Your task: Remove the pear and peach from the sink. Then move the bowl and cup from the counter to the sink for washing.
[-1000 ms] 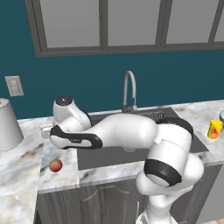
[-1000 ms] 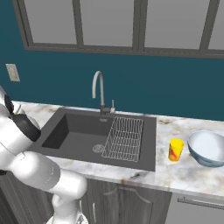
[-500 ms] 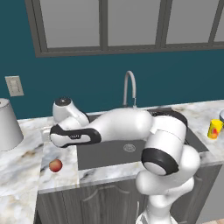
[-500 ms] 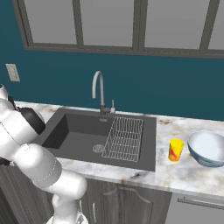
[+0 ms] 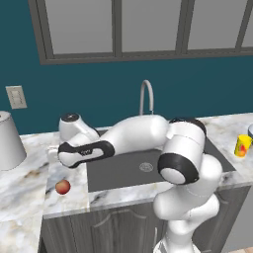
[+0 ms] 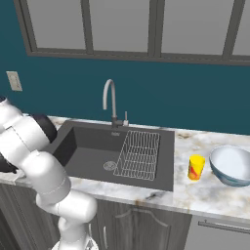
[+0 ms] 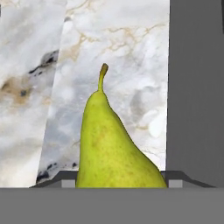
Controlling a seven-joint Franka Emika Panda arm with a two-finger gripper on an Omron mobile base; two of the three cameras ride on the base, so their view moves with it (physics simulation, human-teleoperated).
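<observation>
Looking down the hand view, you see the gripper point(image 7: 118, 183) clamped on the pear point(image 7: 114, 148) above the counter point(image 7: 122, 52). Your peach point(image 5: 63, 187) sits on the marble left of the sink point(image 5: 123, 170).

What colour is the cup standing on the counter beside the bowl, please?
Bright yellow with a red mark on its side; the cup shows best in the right base view.

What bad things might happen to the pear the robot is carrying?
The yellow-green pear sits between the tool's dark tips over the white marble counter; let go from up high, it might roll. The dark grey sink edge is close, so it might tumble back in. The round reddish peach already lies near the counter's front edge and might get bumped off.
</observation>
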